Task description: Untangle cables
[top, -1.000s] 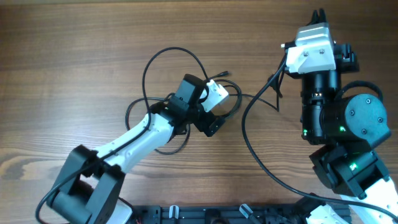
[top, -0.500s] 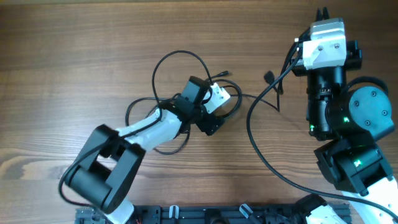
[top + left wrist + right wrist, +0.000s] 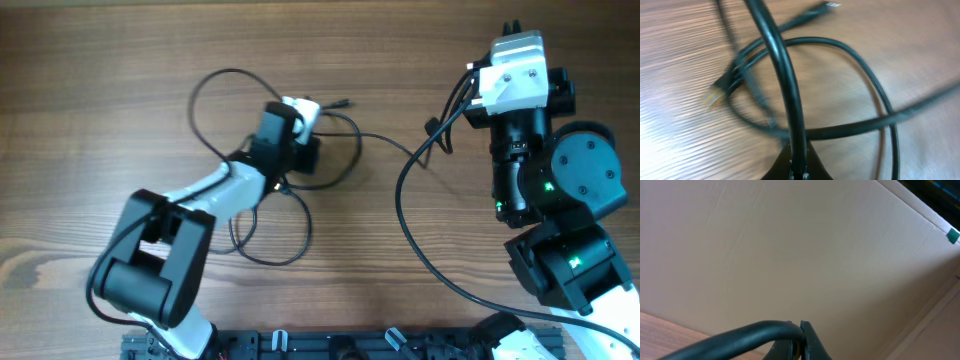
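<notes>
Evidently each arm pinches one strand to draw the knot apart: the left jaws are clamped on the cables (image 3: 786, 75), looped on the worktop (image 3: 100, 60) at upper centre-left, and the right jaws grip another length at upper right.

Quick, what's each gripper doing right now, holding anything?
Left gripper: closed on a looped black cable.
Right gripper: closed on a second black cable.

Overhead looks straight down on table (image 3: 100, 60); left wrist close above cables (image 3: 790, 90) lying on it, shared with overhead; right wrist faces away toward beige board (image 3: 790, 245).
</notes>
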`<action>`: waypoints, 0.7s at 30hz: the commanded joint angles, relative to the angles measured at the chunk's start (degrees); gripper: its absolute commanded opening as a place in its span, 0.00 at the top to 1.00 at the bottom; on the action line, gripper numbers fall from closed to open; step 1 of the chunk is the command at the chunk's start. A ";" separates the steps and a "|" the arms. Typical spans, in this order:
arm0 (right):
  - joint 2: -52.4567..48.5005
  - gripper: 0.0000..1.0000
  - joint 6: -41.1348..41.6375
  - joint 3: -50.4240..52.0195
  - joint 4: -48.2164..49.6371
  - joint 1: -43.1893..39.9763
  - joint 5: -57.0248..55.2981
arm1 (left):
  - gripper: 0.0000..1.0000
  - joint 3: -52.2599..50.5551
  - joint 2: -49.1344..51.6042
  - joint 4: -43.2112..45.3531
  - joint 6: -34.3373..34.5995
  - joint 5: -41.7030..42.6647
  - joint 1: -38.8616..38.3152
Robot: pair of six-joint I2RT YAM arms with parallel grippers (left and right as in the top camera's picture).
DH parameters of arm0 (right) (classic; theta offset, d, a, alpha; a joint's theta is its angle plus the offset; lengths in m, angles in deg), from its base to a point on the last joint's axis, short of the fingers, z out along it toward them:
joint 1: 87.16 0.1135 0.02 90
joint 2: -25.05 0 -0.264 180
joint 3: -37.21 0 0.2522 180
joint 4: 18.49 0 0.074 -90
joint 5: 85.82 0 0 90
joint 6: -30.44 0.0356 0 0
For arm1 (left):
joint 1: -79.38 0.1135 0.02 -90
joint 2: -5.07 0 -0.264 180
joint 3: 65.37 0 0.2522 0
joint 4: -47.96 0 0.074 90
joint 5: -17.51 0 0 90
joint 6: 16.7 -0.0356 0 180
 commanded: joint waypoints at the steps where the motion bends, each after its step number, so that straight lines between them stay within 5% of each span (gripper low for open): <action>1: -0.72 0.96 1.07 -1.14 -0.04 -0.26 -2.23 | 0.96 -0.15 0.17 -1.46 13.62 -1.03 7.34; 11: -0.85 0.96 1.29 -1.14 0.61 -0.31 -3.54 | 0.96 -0.15 0.17 -7.15 14.16 -3.82 19.69; 18: -0.92 0.96 2.73 -1.14 0.57 -0.28 -3.50 | 0.96 -0.15 0.17 -13.49 26.56 -13.46 22.25; 21: -1.25 0.96 3.93 -1.14 0.37 -0.28 -2.58 | 0.96 -0.15 0.17 -12.70 26.64 -10.43 22.25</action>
